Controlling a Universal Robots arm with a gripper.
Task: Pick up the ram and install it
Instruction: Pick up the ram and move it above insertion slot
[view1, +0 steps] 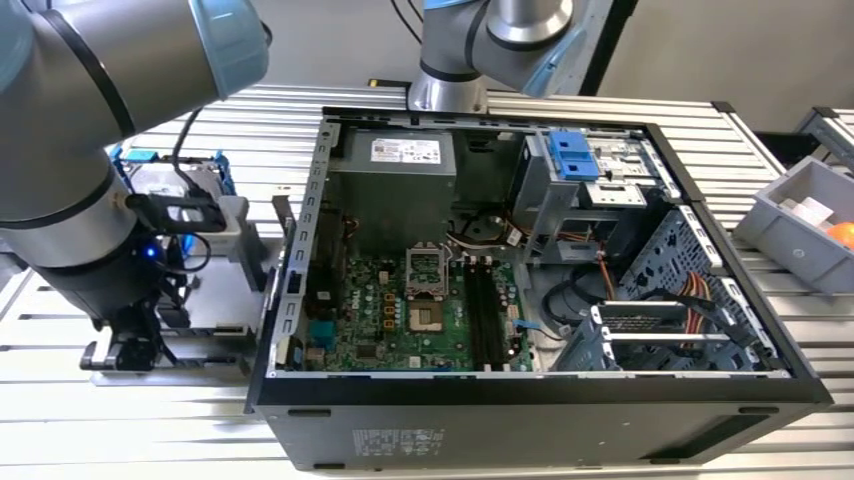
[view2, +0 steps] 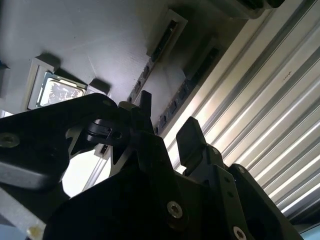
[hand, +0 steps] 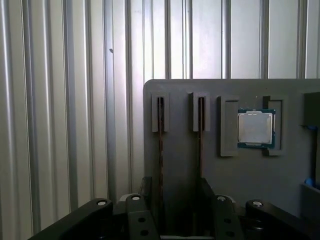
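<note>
Barely legible, the ram (hand: 160, 125) sits edge-on in the grey holder (hand: 250, 180); my gripper (view2: 167, 114) gapes empty over the ribbed metal table (hand: 60, 100).

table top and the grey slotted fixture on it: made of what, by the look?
Table top: likely bare aluminium profile, going by the parallel ribs and grooves and the bright metallic streaks. Grey slotted fixture: probably plastic, maybe printed; it is flat matte grey with no glare and soft-edged pockets. Painted metal cannot be ruled out.
</note>
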